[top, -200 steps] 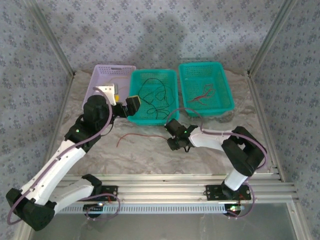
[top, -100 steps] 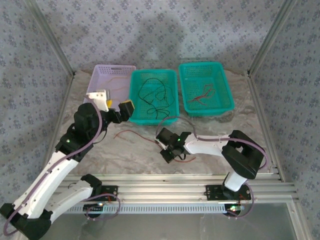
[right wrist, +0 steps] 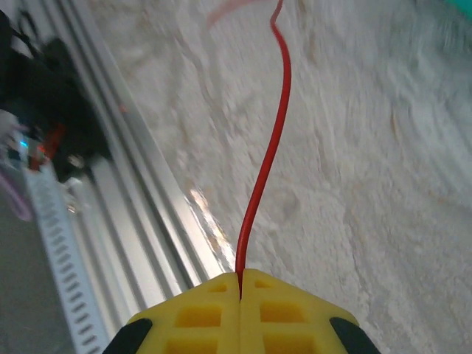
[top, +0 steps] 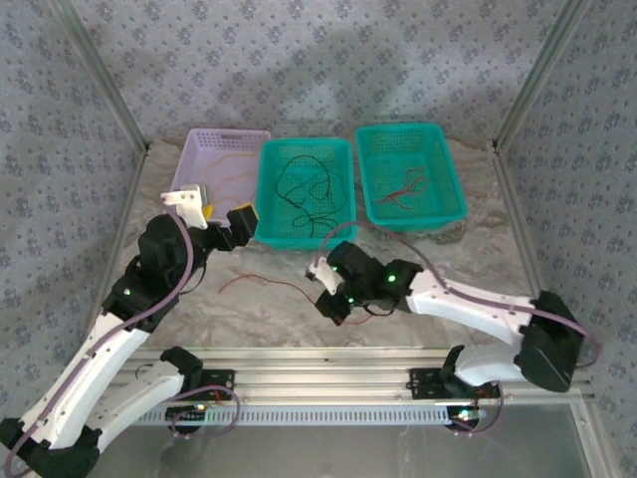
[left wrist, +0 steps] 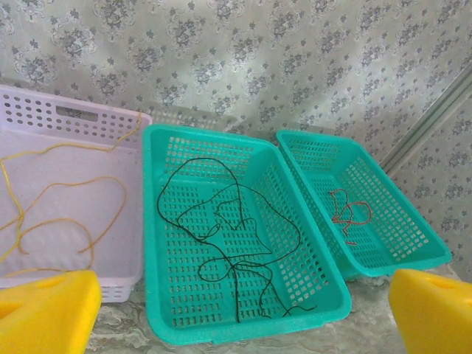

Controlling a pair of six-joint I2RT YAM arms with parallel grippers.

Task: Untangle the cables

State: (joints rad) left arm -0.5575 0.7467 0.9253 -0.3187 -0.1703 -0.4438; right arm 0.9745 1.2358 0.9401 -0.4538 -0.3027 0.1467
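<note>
**Right gripper** [right wrist: 240, 286]: The yellow pads are clenched together on the red wire [right wrist: 266, 166] partway along. No gap is seen between the pads. In the right wrist view, the wire is seen to rise from the pads and curve away above the table [right wrist: 369, 184], beside the rail [right wrist: 140, 221]. In the top view, the right gripper [top: 322, 289] is positioned low over the table [top: 259, 324], in front of the middle basket [top: 307, 142]. The red wire [top: 269, 282] is laid out on both sides of it across the marble surface.

**Left gripper** [top: 224, 217]: The jaws are released and spread wide; nothing is held between them. The gripper is positioned at the near edge of the lilac basket [top: 229, 134], beside the near left corner of the middle basket. In the left wrist view, both yellow fingertips [left wrist: 44, 313] are seen at the lower corners, well apart.

**Cable locations:**
- The orange wire [left wrist: 103, 178] is lying in loose loops in the lilac basket [left wrist: 74, 118].
- The black wire [left wrist: 221, 221] is coiled in tangled loops in the middle basket [left wrist: 221, 135]. One end is carried to the near right corner.
- A second red wire [left wrist: 350, 214] is bunched on the floor of the right basket [left wrist: 324, 138].

The three baskets are set side by side at the far edge of the table.
</note>
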